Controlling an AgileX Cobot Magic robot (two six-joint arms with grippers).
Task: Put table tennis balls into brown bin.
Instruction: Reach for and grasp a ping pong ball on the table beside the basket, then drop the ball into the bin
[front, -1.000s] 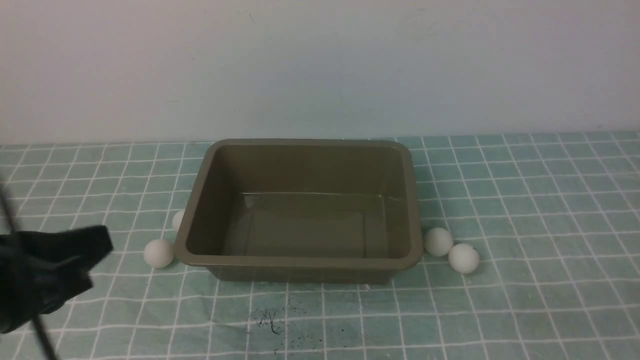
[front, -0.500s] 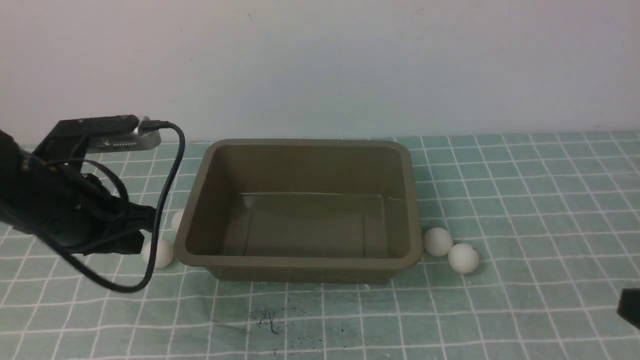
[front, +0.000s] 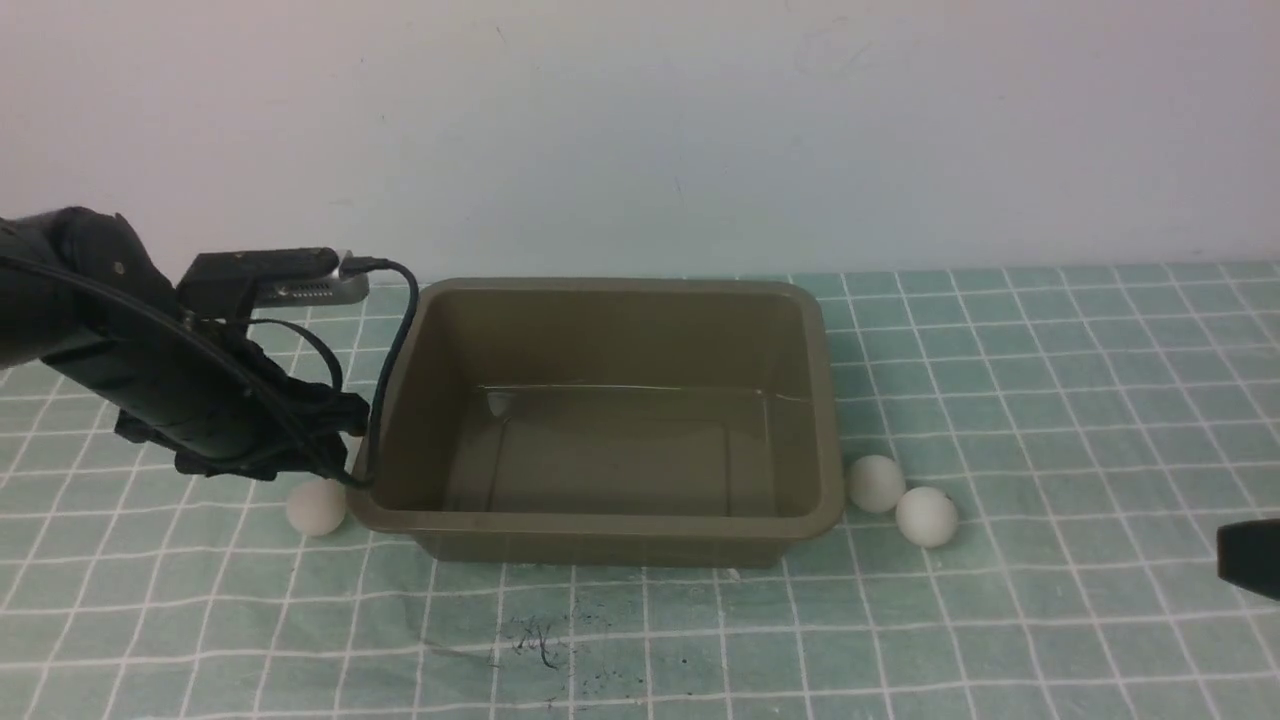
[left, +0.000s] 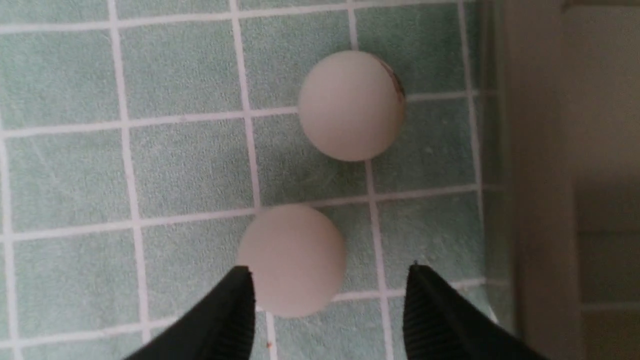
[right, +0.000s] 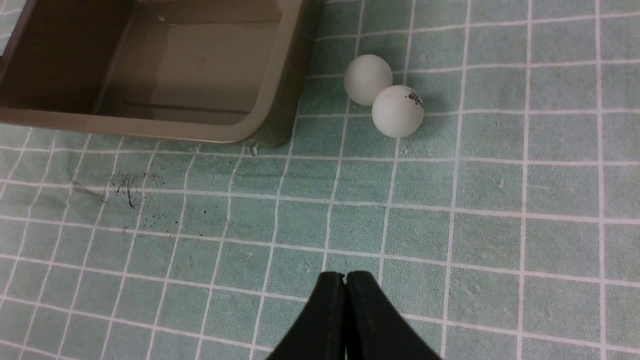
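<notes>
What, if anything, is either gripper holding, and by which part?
Nothing is held. The left gripper is open, its jaws apart over a table tennis ball on the cloth, not closed on it. The right gripper is shut on nothing.

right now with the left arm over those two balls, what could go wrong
1. The open left end effector sits off-centre over the ball below it; one finger could land on the ball and roll it away.
2. The other finger is close to the brown bin wall and may clip it going down.
</notes>
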